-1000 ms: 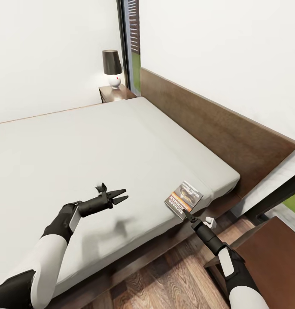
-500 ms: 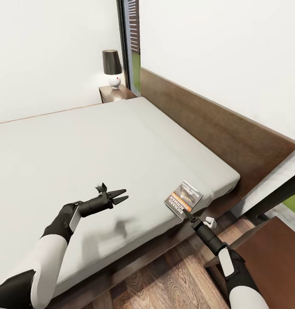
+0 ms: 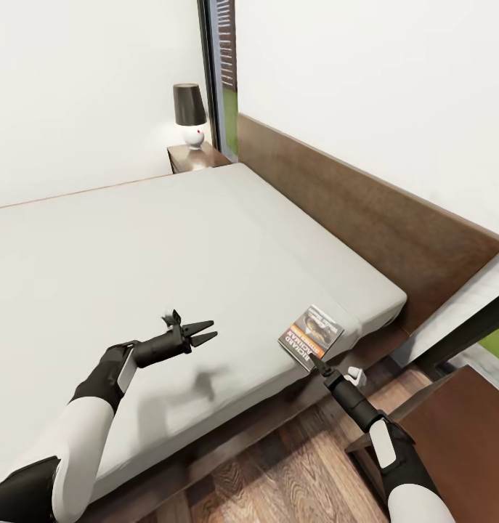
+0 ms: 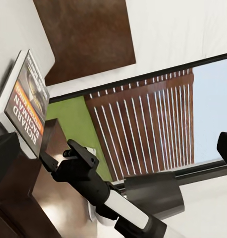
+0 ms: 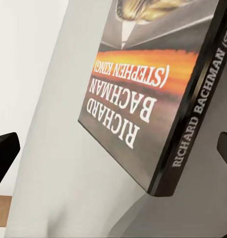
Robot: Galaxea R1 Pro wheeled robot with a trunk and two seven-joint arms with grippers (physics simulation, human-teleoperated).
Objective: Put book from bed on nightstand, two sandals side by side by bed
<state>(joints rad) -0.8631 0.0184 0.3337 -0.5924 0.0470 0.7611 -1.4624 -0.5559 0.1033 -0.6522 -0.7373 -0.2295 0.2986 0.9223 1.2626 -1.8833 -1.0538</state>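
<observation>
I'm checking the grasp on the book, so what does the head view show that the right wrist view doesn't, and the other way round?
Head view: the headboard, a lamp on the far nightstand, the left gripper open above the mattress, and the right gripper at the book's near corner. Right wrist view: cover and spine lettering, readable up close, with that corner between open fingers. Both: the book at the mattress edge.

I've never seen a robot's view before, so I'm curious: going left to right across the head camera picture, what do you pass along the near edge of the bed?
Left gripper over the mattress → book at the bed's corner → right gripper just below the book → nightstand at the far right.
</observation>
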